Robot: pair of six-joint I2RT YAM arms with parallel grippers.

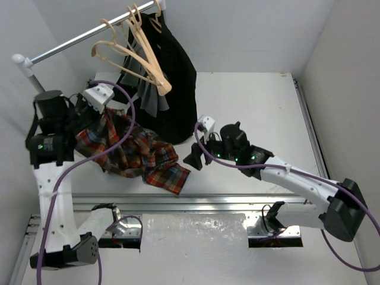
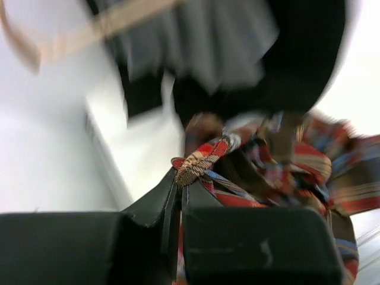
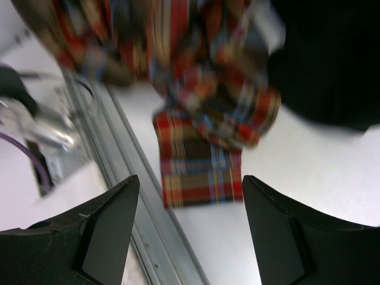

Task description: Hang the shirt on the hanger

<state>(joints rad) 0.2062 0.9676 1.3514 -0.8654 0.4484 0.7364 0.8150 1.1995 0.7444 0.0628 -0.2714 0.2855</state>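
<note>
Crumpled plaid shirt (image 1: 139,155) droops onto table (image 1: 249,101); tan hanger (image 1: 161,83), seemingly bare, on rail (image 1: 71,43).

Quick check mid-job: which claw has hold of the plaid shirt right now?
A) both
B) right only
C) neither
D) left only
D: the left claw is shut on a bunched fold of the shirt, while the right claw hangs open above the fabric with nothing between its fingers.
</note>
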